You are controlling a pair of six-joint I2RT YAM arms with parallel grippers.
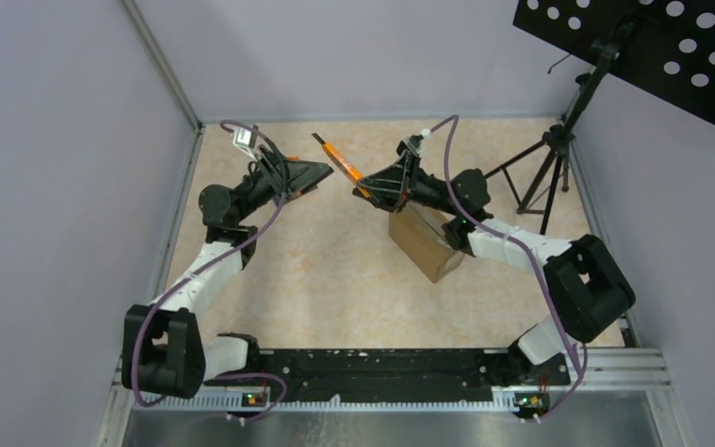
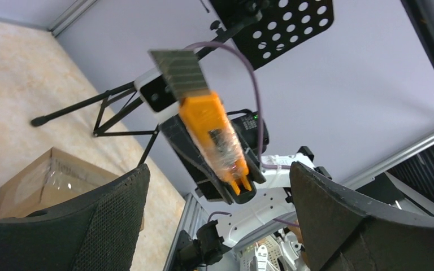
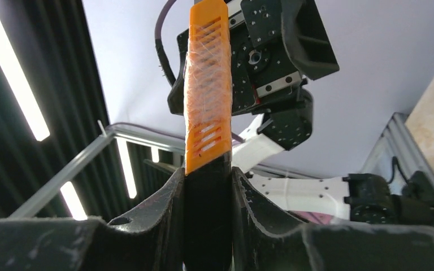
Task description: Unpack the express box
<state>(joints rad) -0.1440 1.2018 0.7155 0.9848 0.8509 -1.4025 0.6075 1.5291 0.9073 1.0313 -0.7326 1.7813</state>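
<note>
And there's the orange cutter (image 1: 340, 160), up off the surface and slanting, its dark end aimed at the back-left. From the left wrist view the orange body (image 2: 215, 135) shows clear film wound around it, with a grey ridged blade (image 2: 179, 72) sticking out at the top. The right wrist view looks along its slotted orange face (image 3: 206, 84). Back right, a black tripod (image 1: 545, 177) stands on the beige speckled tabletop (image 1: 307, 270), carrying a black perforated panel (image 1: 652, 51) tilted overhead. Pale lavender walls (image 1: 56, 140) close in the sides and back, and an aluminium rail (image 1: 614, 368) runs along the near edge. Bright light strips (image 3: 11, 62) glow overhead.
</note>
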